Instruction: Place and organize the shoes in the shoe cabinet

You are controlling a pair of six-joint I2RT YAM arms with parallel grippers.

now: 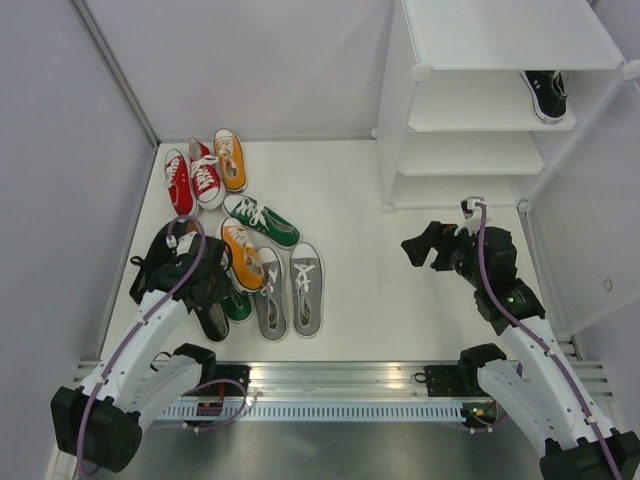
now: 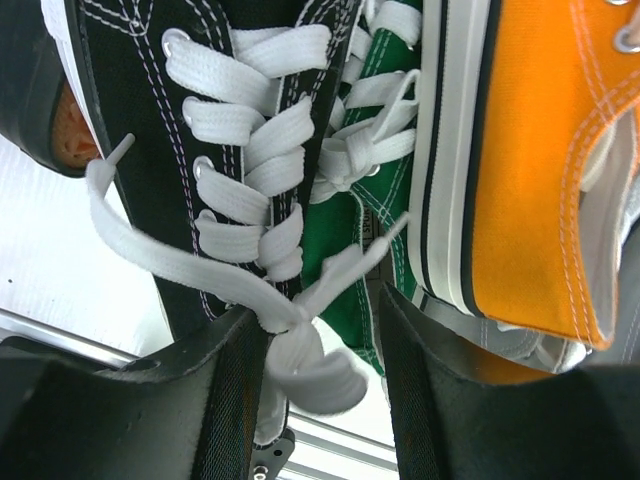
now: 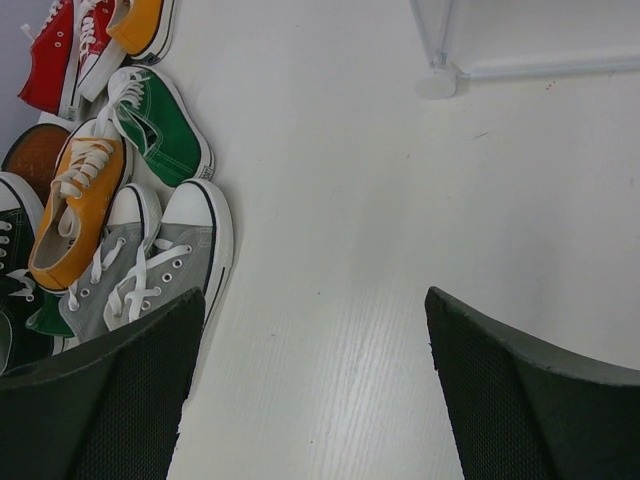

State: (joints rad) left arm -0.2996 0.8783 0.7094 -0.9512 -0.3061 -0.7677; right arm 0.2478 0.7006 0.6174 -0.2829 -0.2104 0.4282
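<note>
Left end effector [image 2: 318, 400] part-open astride black shoe [image 2: 150, 130] laces; right end effector [image 3: 312, 390] wide-open, empty.

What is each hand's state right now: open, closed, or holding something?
Left hand: open, a lace of the black sneaker lying loose between its fingers.
Right hand: open, empty.

Top view: high on the near side, facing down over the whole table [image 1: 360, 290].
Left wrist: very close on shoe laces [image 2: 250, 150].
Right wrist: farther off, facing the shoe pile [image 3: 150, 250].
Shared: shoe pile.
</note>
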